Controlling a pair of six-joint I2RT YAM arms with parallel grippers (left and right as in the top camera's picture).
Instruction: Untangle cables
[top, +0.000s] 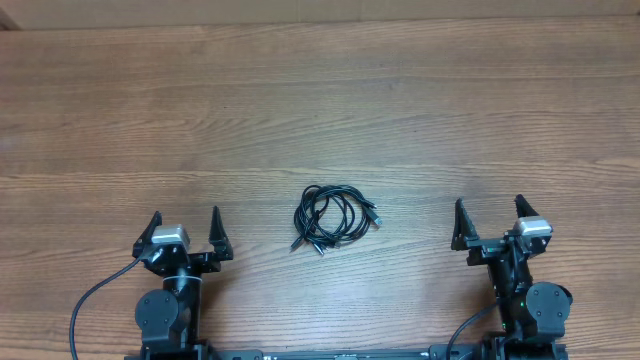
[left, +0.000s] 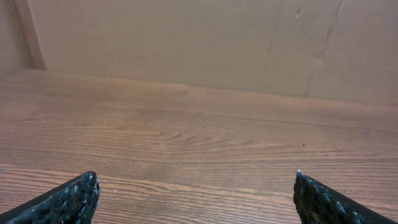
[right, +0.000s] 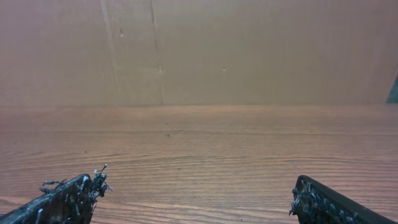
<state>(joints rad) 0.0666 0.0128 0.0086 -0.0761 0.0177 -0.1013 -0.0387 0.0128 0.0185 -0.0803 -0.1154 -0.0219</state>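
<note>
The cables lie as one small coiled bundle of thin black cords on the wooden table, between the two arms, with plug ends sticking out at its lower left and right. My left gripper stands open to the left of the bundle, apart from it, nothing between its fingers. To the right of the bundle my right gripper is open as well, with bare wood between its fingertips. Neither wrist view shows the cables.
A brown cardboard wall rises along the far edge of the table. Thin black wires trail from the grippers at the front edge.
</note>
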